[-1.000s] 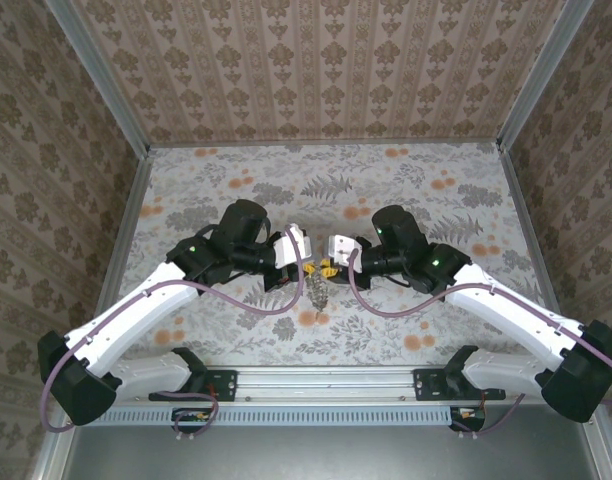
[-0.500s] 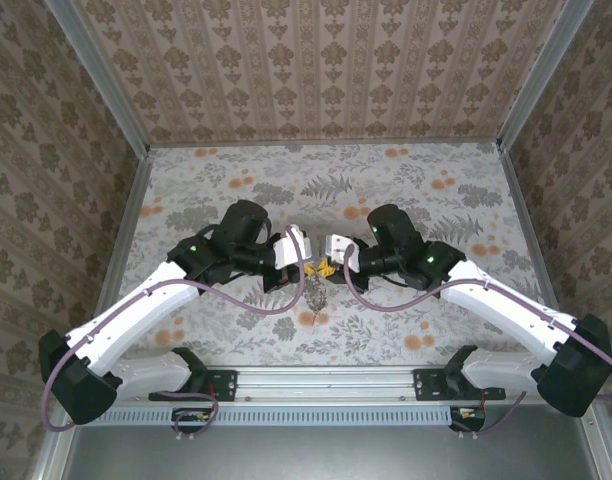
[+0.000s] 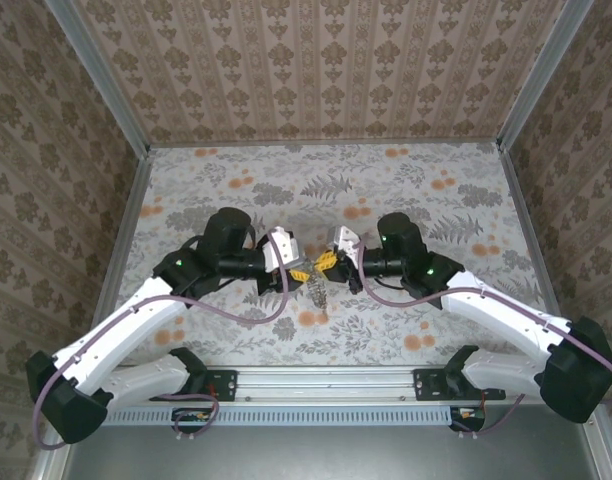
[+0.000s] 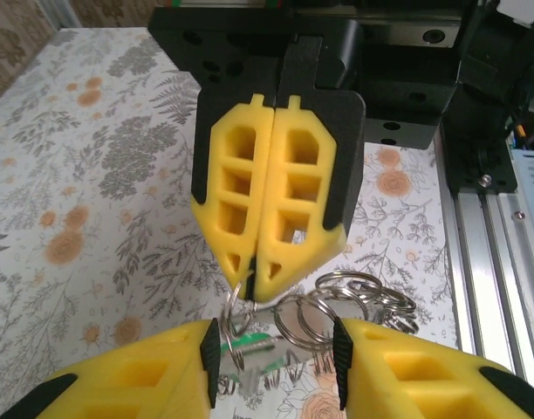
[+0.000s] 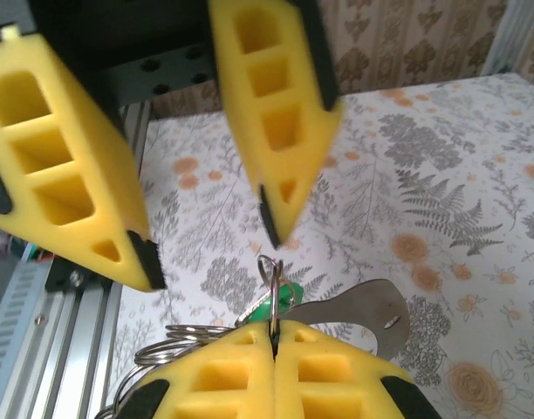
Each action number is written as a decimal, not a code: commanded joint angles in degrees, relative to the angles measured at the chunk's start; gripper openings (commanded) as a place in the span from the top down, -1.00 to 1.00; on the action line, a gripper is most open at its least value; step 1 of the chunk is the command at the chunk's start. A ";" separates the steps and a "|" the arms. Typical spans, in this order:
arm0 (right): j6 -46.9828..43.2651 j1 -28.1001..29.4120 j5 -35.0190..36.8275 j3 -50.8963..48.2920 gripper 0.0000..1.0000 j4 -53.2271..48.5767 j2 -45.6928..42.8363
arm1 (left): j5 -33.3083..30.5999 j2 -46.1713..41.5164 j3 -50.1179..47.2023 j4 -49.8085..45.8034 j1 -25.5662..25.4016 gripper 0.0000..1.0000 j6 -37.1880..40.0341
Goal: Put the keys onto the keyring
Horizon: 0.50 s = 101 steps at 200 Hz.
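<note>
My right gripper (image 5: pixel 273 336) is shut on a thin metal keyring (image 5: pixel 269 272) that stands on edge above its pads. A green-headed key (image 5: pixel 283 298) hangs from that ring. In the left wrist view the right gripper (image 4: pixel 254 284) points down with the keyring (image 4: pixel 235 307) at its tip and the green key (image 4: pixel 260 343) below. My left gripper (image 4: pixel 271 353) is open, its fingers on either side of the bunch, touching nothing. From above, the left gripper (image 3: pixel 299 268) and the right gripper (image 3: pixel 332 262) meet tip to tip over the keys (image 3: pixel 314 290). No blue key is visible.
Several loose steel split rings (image 4: pixel 359 295) hang bunched beside the green key. A flat grey metal tag (image 5: pixel 367 312) with a small hole hangs above the flowered table (image 3: pixel 406 190). The aluminium rail (image 4: pixel 489 253) runs along the near edge. Patterned walls enclose the table.
The left arm has drawn back to the left and turned its wrist, so its yellow fingers now face the right gripper. The right gripper has turned too and stayed about where it was.
</note>
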 commanded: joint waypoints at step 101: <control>8.45 -0.25 -3.61 -5.23 1.00 21.88 -3.60 | 1.81 -2.67 1.84 4.40 4.44 0.08 -4.98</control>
